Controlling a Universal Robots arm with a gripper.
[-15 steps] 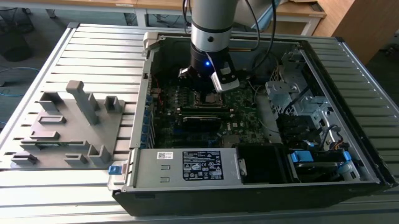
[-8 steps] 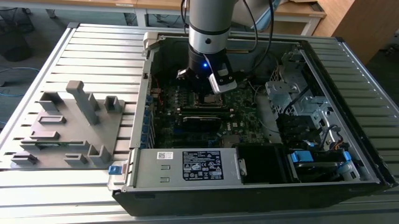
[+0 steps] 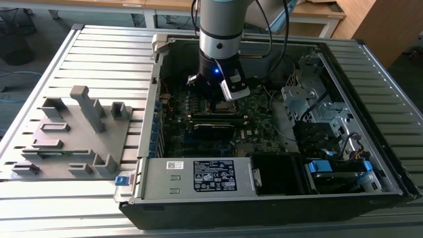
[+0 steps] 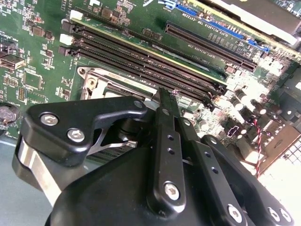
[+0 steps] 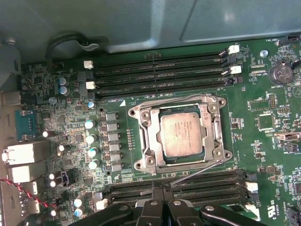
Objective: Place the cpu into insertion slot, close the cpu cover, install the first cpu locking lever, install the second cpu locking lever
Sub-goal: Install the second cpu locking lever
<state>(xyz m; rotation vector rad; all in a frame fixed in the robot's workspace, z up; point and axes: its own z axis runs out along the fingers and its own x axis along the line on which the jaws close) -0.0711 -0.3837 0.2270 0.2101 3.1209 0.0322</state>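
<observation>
In the first wrist view the cpu [image 5: 182,135] lies flat in the insertion slot [image 5: 226,153], silvery face up. The cpu cover [image 5: 151,136] is down over it, framing the chip through its window. One thin wire lever [image 5: 197,173] slants free off the socket's side nearest my gripper [image 5: 162,189]. Another lever [image 5: 174,100] runs along the opposite side by the memory slots. My gripper's black fingers are pressed together with nothing between them, just off the socket's edge. In the second wrist view the gripper [image 4: 166,96] hovers by the socket's corner [image 4: 94,77]. In the exterior view my gripper [image 3: 221,101] hangs inside the case.
Long black memory slots [image 5: 160,75] flank the socket on two sides. Capacitors [image 5: 91,139] stand beside it. The case walls [image 3: 158,99], a drive cage [image 3: 317,109] and the power supply [image 3: 198,176] hem in the board. A grey fixture [image 3: 73,134] sits at the exterior view's left.
</observation>
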